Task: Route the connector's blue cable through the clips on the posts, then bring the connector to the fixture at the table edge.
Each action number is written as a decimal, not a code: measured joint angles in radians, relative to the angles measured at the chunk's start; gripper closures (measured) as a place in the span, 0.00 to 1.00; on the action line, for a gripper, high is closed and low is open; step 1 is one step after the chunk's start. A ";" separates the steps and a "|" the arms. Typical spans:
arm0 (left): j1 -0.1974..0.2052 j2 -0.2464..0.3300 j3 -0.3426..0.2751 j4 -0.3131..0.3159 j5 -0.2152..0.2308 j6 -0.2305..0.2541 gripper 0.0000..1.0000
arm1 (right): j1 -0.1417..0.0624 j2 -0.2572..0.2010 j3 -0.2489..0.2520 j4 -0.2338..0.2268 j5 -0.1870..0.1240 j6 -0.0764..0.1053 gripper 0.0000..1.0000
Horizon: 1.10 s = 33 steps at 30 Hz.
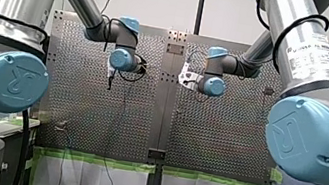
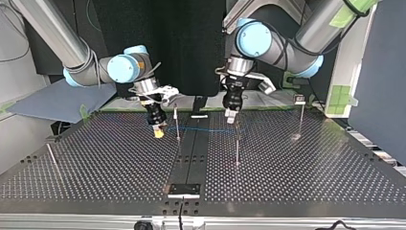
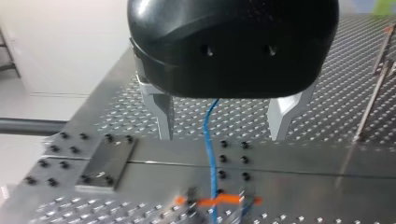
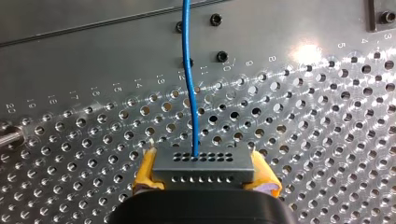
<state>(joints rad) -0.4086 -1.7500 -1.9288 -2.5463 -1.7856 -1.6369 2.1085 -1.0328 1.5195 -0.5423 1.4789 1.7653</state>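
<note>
My right gripper (image 4: 204, 175) is shut on the grey connector (image 4: 203, 163), gripped between its yellow pads (image 4: 144, 173). The blue cable (image 4: 188, 93) leaves the connector's face and runs ahead over the perforated plate. In the top view this gripper (image 2: 158, 132) hovers just above the table, and the cable (image 2: 206, 130) stretches past a thin post (image 2: 177, 122) toward my left gripper (image 2: 231, 118). My left gripper (image 3: 224, 133) is open, its metal fingers (image 3: 163, 116) straddling the cable (image 3: 212, 154) without touching it. In the front view both grippers, left (image 1: 109, 81) and right (image 1: 185, 76), hang over the far half of the table.
More thin posts stand on the table (image 2: 297, 191): one near the middle (image 2: 237, 149), one at the top view's right (image 2: 300, 119), one leaning at its left (image 2: 51, 156). A fixture plate (image 2: 183, 190) sits at the near edge. A blurred orange piece (image 3: 219, 201) lies across the cable ahead of my left gripper.
</note>
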 joint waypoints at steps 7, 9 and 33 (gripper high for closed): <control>-0.058 -0.057 0.058 -0.037 -0.058 0.010 0.00 | -0.001 0.001 0.000 0.003 -0.002 -0.003 1.00; -0.074 -0.069 0.074 -0.042 -0.074 0.011 0.00 | -0.002 0.001 0.000 0.004 -0.003 -0.003 1.00; -0.124 -0.146 0.209 -0.077 -0.261 0.065 0.00 | -0.006 0.001 0.000 0.015 -0.005 -0.011 1.00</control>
<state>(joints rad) -0.5329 -1.8960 -1.7194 -2.6236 -2.0462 -1.5719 2.1024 -1.0317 1.5195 -0.5277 1.4743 1.7546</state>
